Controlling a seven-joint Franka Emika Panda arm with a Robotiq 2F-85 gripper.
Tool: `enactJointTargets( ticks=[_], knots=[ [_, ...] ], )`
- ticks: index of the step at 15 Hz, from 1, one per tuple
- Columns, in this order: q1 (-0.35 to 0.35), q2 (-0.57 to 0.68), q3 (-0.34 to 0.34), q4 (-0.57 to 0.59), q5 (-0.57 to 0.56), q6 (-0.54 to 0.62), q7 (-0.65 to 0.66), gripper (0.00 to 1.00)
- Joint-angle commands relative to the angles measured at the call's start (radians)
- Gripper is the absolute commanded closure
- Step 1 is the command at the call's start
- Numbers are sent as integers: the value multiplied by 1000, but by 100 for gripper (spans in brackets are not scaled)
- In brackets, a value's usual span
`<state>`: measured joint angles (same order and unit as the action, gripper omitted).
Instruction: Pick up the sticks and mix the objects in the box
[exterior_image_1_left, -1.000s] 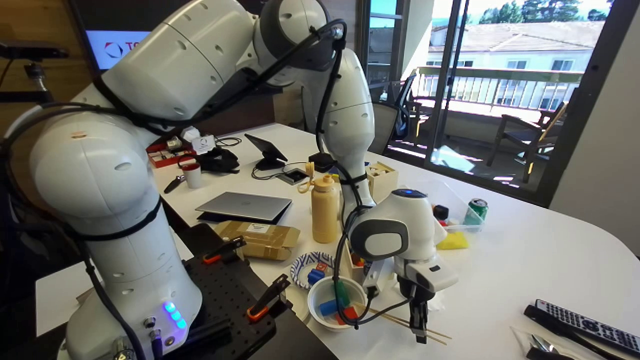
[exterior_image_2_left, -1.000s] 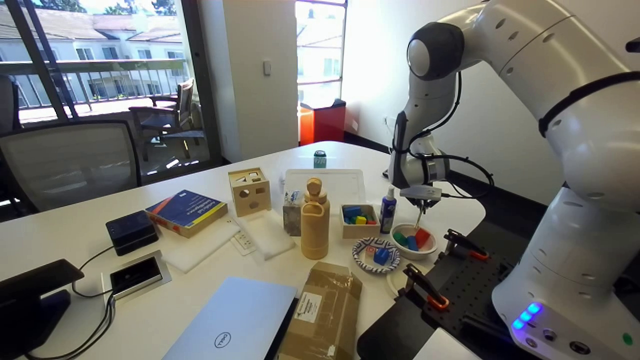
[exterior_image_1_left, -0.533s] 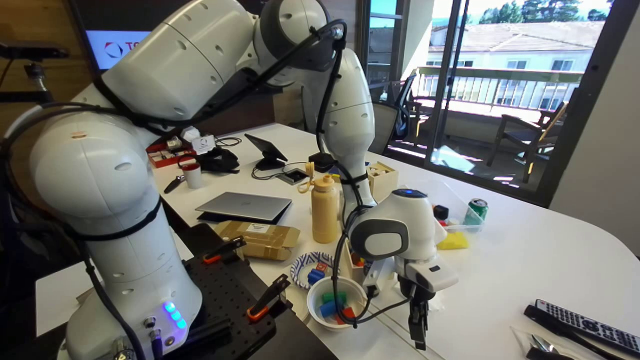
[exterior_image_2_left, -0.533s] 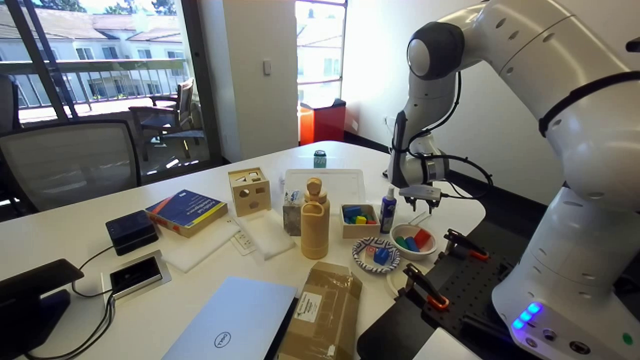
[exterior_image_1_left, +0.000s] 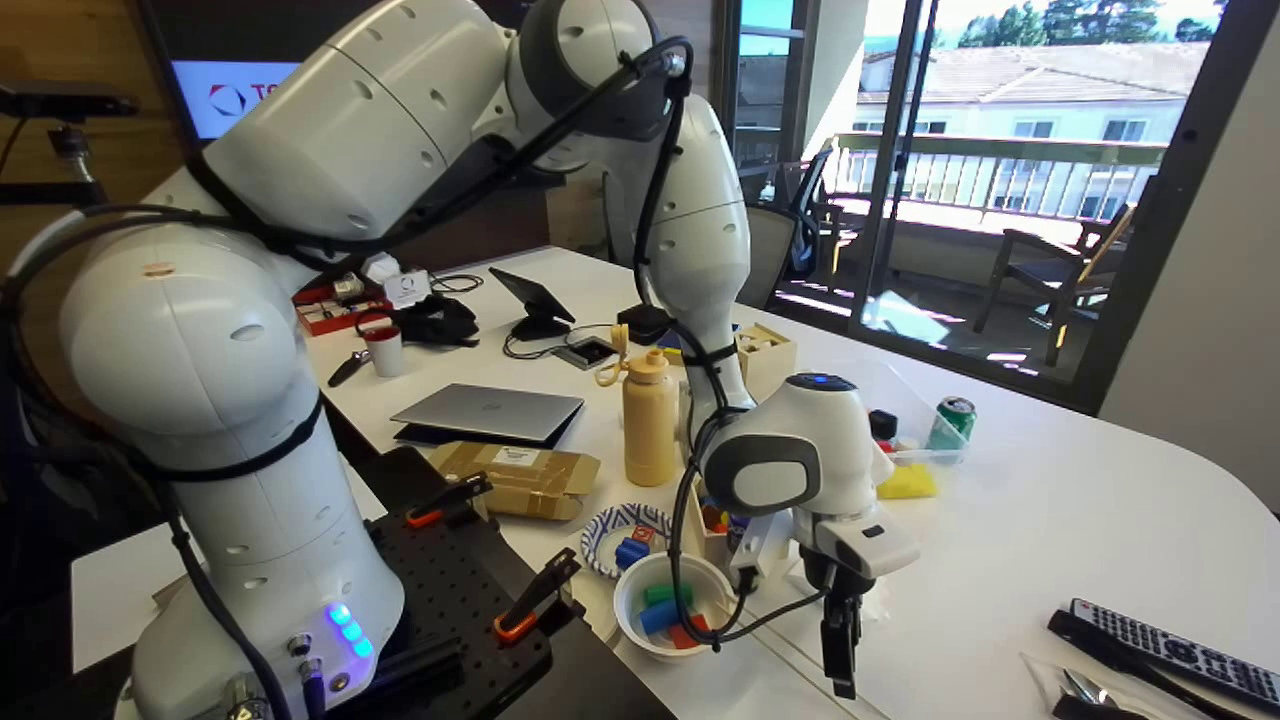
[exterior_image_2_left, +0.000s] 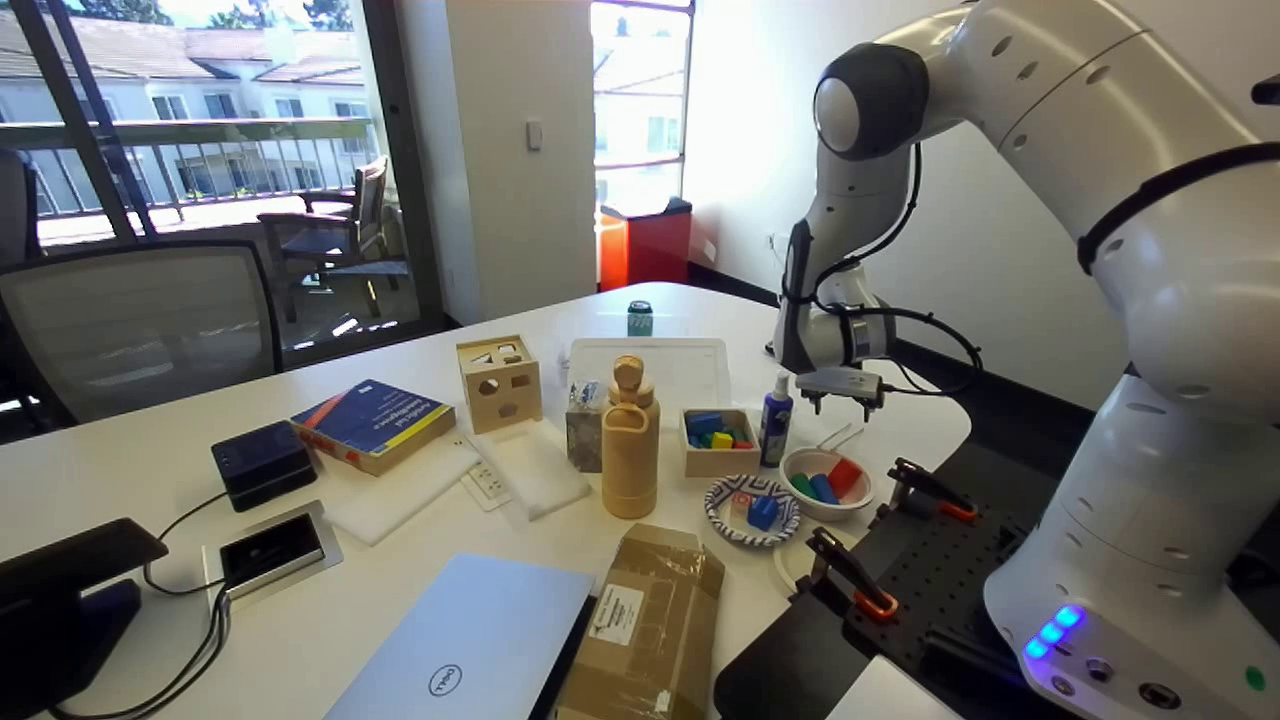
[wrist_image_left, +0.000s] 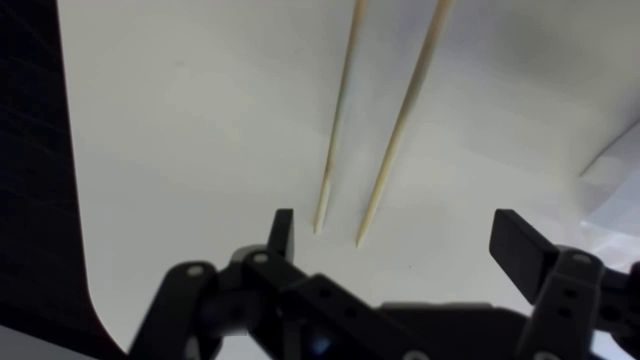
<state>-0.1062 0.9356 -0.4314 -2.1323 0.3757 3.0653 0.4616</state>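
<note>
Low in the wrist view, the gripper (wrist_image_left: 397, 235) has its jaws spread wide; the sticks (wrist_image_left: 402, 117) slant from the top edge, tips showing between them. Right of centre in an exterior view, the box (exterior_image_2_left: 828, 512) holds coloured objects (exterior_image_2_left: 824, 488).

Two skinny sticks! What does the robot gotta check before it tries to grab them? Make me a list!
1. Gripper open: ok, its fingers are wide apart.
2. Both sticks seen by the wrist camera: ok.
3. Gripper centred on the sticks: not ok, in the wrist view their ends show nearer one finger.
4. Sticks close together: not ok, there's a gap between them.
5. Fingers low enough to pinch: not ok, they're still above the sticks.
6. Bowl holding blocks to mix: ok, red, green and blue.
</note>
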Motion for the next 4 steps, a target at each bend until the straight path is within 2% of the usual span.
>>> enactJointTargets(
  ticks=[1, 4],
  knots=[
    [29, -45, -27, -33, 6, 6, 15, 0],
    [47, -56, -53, -41, 6, 8, 19, 0]
  ],
)
